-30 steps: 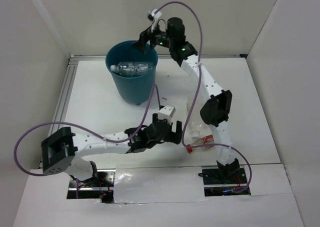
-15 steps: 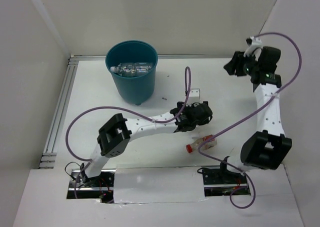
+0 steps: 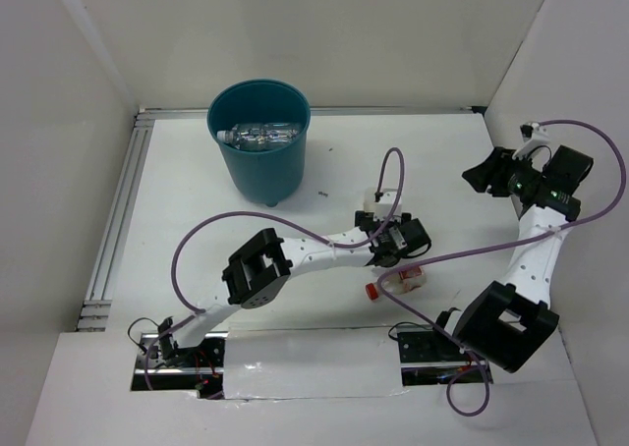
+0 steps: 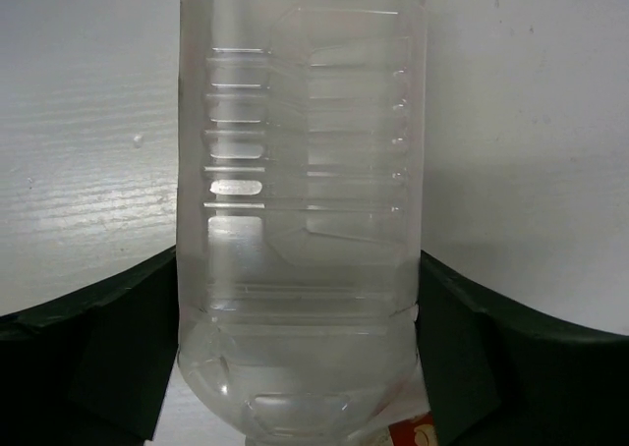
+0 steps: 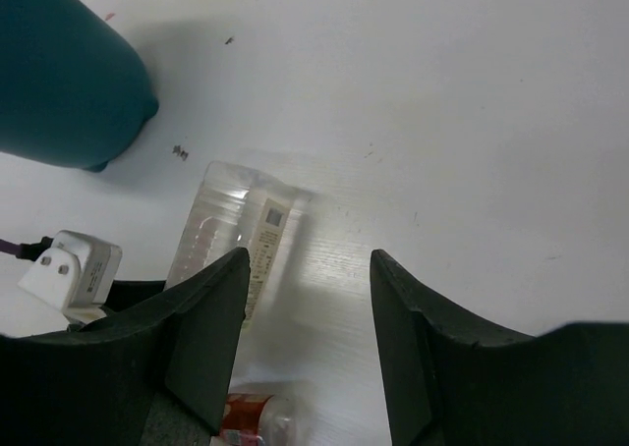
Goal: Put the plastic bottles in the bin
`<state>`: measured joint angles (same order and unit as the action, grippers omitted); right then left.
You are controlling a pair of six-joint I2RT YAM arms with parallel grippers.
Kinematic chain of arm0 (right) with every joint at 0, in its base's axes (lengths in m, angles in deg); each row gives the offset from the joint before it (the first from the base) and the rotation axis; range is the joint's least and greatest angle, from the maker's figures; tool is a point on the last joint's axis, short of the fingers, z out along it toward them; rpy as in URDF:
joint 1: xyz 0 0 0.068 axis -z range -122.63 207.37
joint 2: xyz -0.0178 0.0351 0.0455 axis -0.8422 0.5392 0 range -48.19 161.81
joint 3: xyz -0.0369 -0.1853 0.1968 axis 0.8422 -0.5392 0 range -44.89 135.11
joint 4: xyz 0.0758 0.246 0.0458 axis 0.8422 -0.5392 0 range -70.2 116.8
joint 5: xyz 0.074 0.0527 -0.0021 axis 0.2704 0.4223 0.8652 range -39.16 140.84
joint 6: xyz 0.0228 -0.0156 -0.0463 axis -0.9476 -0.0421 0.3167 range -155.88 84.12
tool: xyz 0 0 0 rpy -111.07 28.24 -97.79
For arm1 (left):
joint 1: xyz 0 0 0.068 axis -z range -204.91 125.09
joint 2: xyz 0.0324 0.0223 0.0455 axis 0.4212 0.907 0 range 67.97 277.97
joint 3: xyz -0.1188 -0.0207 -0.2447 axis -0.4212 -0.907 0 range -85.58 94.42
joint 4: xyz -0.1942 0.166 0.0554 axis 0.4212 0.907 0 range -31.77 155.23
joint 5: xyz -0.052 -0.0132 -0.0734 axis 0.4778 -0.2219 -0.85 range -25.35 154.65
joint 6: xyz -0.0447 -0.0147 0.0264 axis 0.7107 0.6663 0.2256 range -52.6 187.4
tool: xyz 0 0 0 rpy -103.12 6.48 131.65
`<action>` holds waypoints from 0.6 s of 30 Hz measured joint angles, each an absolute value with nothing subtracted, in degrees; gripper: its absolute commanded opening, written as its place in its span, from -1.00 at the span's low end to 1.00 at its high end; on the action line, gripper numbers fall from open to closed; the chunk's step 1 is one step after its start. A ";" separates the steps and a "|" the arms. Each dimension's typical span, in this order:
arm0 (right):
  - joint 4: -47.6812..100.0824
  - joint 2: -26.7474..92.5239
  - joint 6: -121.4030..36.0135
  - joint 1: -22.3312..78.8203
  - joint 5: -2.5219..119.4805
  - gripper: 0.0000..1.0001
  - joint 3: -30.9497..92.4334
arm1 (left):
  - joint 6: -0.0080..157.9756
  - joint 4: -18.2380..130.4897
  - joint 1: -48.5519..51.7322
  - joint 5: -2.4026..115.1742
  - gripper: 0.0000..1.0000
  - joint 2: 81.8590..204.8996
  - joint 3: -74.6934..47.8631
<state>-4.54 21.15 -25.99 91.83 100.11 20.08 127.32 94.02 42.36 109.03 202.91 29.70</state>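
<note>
The left end effector (image 4: 298, 269) stands released, its two dark matte fingers (image 4: 88, 358) spread wide to either side of a clear plastic bottle (image 4: 300, 151) that lies on the bench. The bottle's walls fill the gap from finger to finger, though whether they touch it I cannot tell. The right end effector (image 5: 310, 269), at the right of the overhead frame, hangs above the bench with its blunt dark fingers parted and nothing between them. The bench (image 3: 197, 230) is flat, white and matte, with a faint grain in the close views. The bin (image 3: 260, 176), in the upper left-centre of the overhead frame, is a round bucket of smooth teal plastic that narrows toward its base. It is well apart from both end effectors, and clear bottles (image 3: 257, 132) lie on their sides inside it. The bottle between the left fingers is transparent and squarish in section, with short horizontal ribs and recessed panels moulded into its side. The right wrist view shows a pale printed label (image 5: 265, 235) along it. Just beside it, at the lower centre-right of the overhead frame, a smaller clear bottle (image 3: 401, 281) lies on its side on the bench, with a red label (image 5: 246, 407) and a small red cap (image 3: 372, 290) pointing toward the frame's left.
</note>
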 measured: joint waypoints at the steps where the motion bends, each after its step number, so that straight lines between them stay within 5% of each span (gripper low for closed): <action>1: -4.71 21.15 -25.68 92.18 100.88 0.19 19.99 | 127.48 94.06 42.36 109.42 0.62 203.02 29.63; 3: -5.28 21.17 -25.14 92.29 102.06 0.08 19.90 | 127.50 93.80 42.38 110.47 0.13 202.93 29.00; 4: -5.48 21.19 -24.68 92.29 102.65 -0.01 19.84 | 127.67 93.10 42.40 111.06 -0.28 202.49 28.00; 5: -5.50 21.19 -24.11 92.29 103.26 -0.13 19.55 | 127.52 92.40 42.42 111.58 -0.38 201.70 26.53; 6: -5.74 21.19 -23.56 92.29 103.98 -0.53 19.23 | 127.41 91.70 42.42 111.93 -0.47 200.57 24.61; 7: -6.09 21.26 -22.65 92.29 104.49 -0.69 19.01 | 127.17 91.40 42.40 112.22 -0.54 199.39 23.06; 9: -7.22 21.35 -21.25 92.29 105.43 -0.79 18.44 | 123.92 91.11 42.40 112.52 -0.81 196.50 19.12; 11: -8.91 21.50 -19.65 92.29 106.15 -0.59 17.94 | 119.50 89.82 42.40 112.70 -0.93 192.72 15.30; 14: -10.66 21.98 -17.01 92.29 107.44 0.06 16.76 | 110.06 83.11 42.07 112.59 -0.93 183.65 9.05; 18: -12.43 22.88 -13.20 92.29 108.79 0.21 14.15 | 98.69 70.55 40.78 111.67 -0.96 168.68 4.26</action>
